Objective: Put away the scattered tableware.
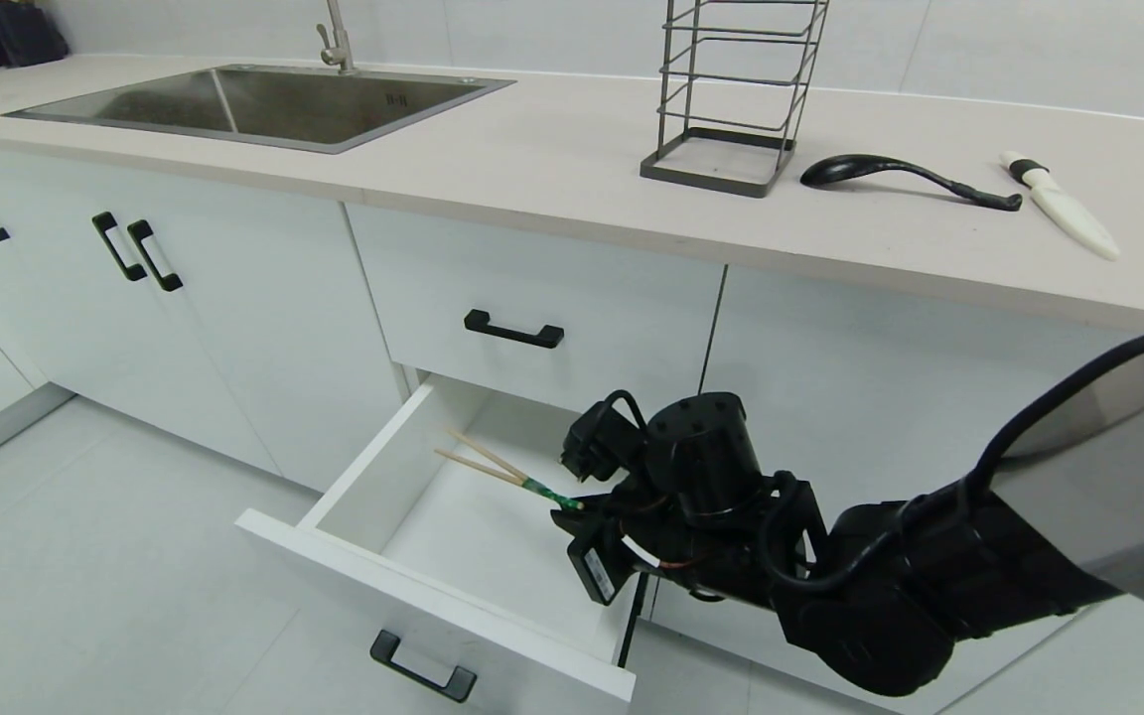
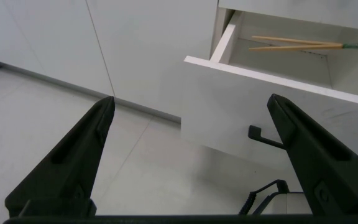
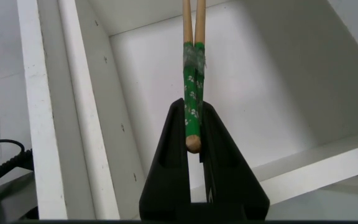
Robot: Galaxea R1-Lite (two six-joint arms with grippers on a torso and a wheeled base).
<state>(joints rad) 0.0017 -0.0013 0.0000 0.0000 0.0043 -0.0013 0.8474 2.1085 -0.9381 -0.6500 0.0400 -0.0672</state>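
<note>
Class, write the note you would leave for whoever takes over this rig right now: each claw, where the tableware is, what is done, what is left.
Right claw: shut on the chopsticks, held over the open drawer.
Left claw: open, empty, low in front of the drawer.
On the countertop: black ladle and white knife, right of the wire rack.
Done: drawer open, chopsticks brought over it.
Left: release the chopsticks, then probably stow the ladle and knife and close the drawer.
</note>
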